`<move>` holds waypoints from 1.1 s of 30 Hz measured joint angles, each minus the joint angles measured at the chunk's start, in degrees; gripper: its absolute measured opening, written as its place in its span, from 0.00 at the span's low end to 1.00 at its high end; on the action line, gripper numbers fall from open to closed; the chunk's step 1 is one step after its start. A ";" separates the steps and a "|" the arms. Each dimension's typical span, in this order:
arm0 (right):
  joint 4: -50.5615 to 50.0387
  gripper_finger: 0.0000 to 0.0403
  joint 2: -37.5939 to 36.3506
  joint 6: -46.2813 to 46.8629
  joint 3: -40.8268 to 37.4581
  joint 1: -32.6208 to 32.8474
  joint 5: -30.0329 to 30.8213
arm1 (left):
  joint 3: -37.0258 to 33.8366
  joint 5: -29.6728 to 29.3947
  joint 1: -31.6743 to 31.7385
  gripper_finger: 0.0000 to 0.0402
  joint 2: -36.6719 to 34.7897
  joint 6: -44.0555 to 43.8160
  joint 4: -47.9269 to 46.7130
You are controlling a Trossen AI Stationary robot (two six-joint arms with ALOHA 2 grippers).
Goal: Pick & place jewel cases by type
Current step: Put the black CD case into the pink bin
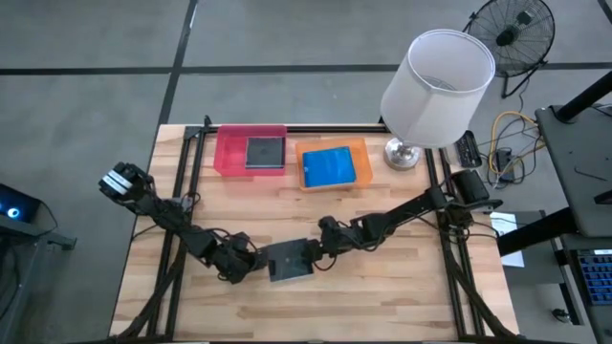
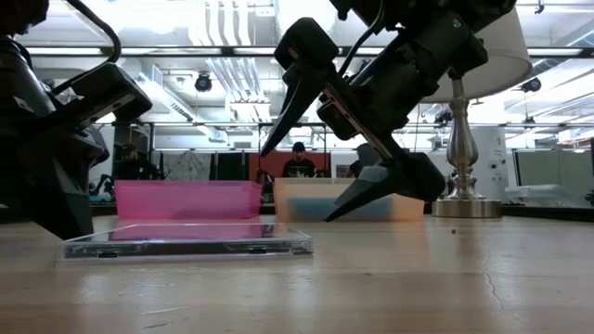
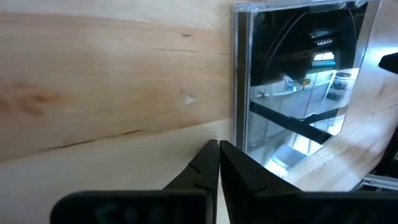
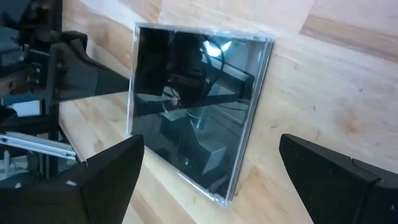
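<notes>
We see one dark jewel case (image 1: 289,260) lying flat on the wooden surface (image 1: 382,287), near the front edge, between the two grippers. In the low view it (image 2: 186,243) sits flush on the wood, clear edge facing the camera.

Left gripper (image 1: 251,260) is just beside the case's left edge, low at the surface. Its fingers (image 3: 208,167) are pressed together, nothing between them; in the left wrist view the tips point at the corner of the case (image 3: 298,87) and we can't tell whether they touch it.

Right gripper (image 1: 316,250) is at the case's right side. Its fingers (image 4: 106,168) are spread wide, not gripping anything; the right wrist view shows the case (image 4: 193,106) lying between and beyond them. In the low view the right gripper (image 2: 325,176) hangs above the surface, tips angled down, clear of the case.

At the back of the surface: pink tray (image 1: 229,153) with a dark case (image 1: 265,152) inside, and just right of it the orange tray (image 1: 359,153) with a blue case (image 1: 329,166) in it. We can't tell whether more cases are stacked under either one.

A lamp (image 1: 435,81) stands at the back right corner, beside the orange tray.
</notes>
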 joint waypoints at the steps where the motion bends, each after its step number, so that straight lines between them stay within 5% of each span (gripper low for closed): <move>1: 0.05 0.92 0.11 0.04 0.01 -0.02 0.23 | 0.13 0.02 0.19 0.00 0.02 0.55 -0.04; 33: -1.99 0.92 6.56 -4.96 9.28 0.12 -1.70 | 0.36 0.41 1.03 0.00 2.21 3.86 3.85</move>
